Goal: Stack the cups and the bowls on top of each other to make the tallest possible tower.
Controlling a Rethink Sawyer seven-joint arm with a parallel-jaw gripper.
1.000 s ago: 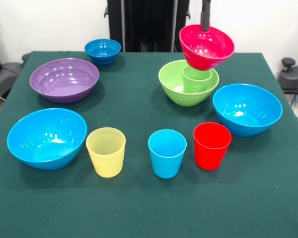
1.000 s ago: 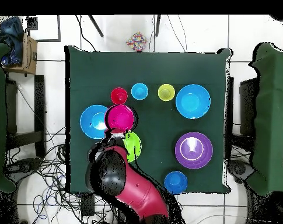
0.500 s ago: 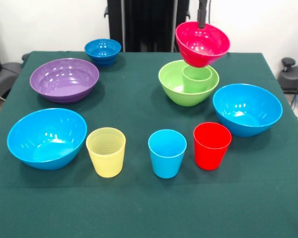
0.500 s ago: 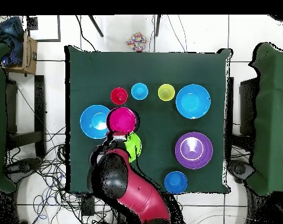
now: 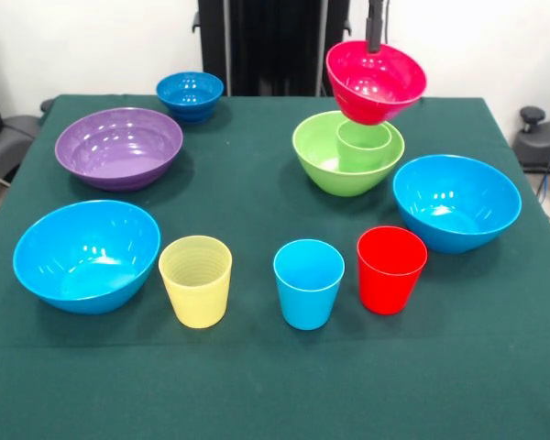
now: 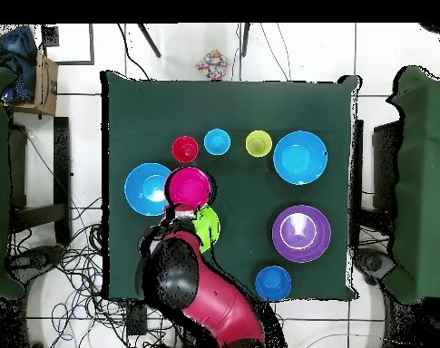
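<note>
Hanging above the large glossy lime-green plastic bowl, the small pink-red plastic bowl is tilted, its mouth tipped forward, clear of everything below it. A smooth green plastic tumbler stands upright inside the lime-green bowl, and the pink-red bowl's underside sits just above that tumbler's rim, apart from it. I take this to be the placing step: the pink-red bowl is being carried to go on top of the tumbler as the next layer of the tower.

The next move, as I judge it, calls for centring the pink-red bowl over the tumbler, levelling it and lowering it until it seats, since a tilted bowl let go off-centre could slide into the lime-green bowl.

The end effector comes down onto the far rim of the pink-red bowl and pinches that rim, carrying the bowl's weight; only its dark lower part shows, so how wide it is set cannot be read beyond the thickness of the bowl's wall. From overhead the arm covers much of the lime-green bowl.
</note>
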